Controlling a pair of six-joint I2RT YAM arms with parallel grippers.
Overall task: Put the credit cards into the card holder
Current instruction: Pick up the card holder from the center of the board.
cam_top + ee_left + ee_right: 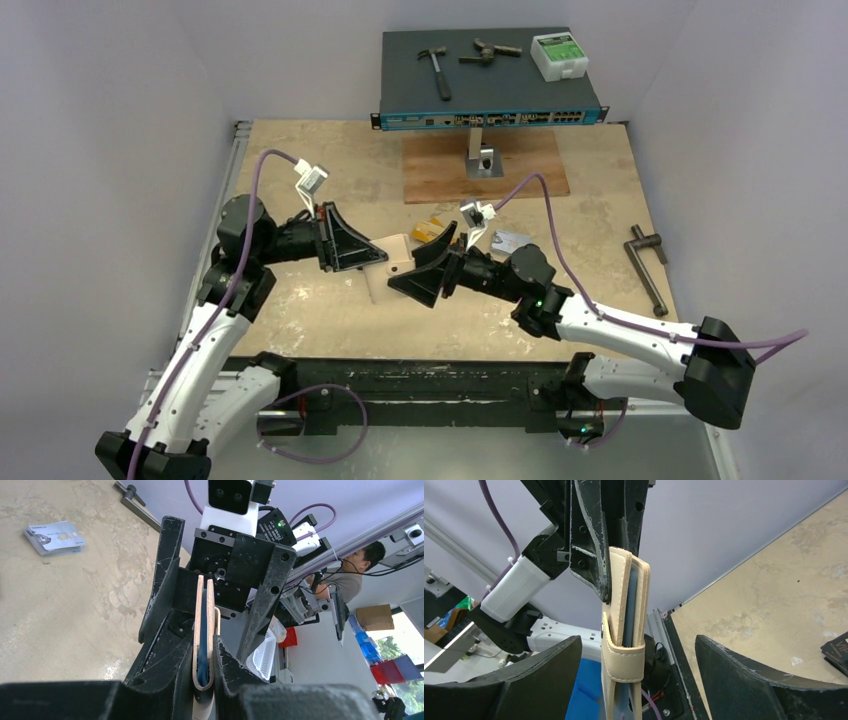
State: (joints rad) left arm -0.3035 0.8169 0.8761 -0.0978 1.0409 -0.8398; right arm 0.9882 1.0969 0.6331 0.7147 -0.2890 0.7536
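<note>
Left claw (383,258) pinches the closed tan card holder (626,610), raised off the surface (300,300); the right claw (638,640) is spread wide either side of it. Held by one pinch, it could slip or twist; credit cards (510,240) lie beyond.

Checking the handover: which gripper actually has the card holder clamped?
The left gripper: its jaws pinch the card holder; the right gripper's jaws stand open around it.

I log by colour:
- card holder (640,605): pale beige with stitched edges, blue-grey lining
- credit cards (54,537): silvery grey stack, upper left of the left wrist view
- counter (75,610): mottled tan
- right hand (636,680): black, scuffed white
- cable (499,519): purple
</note>
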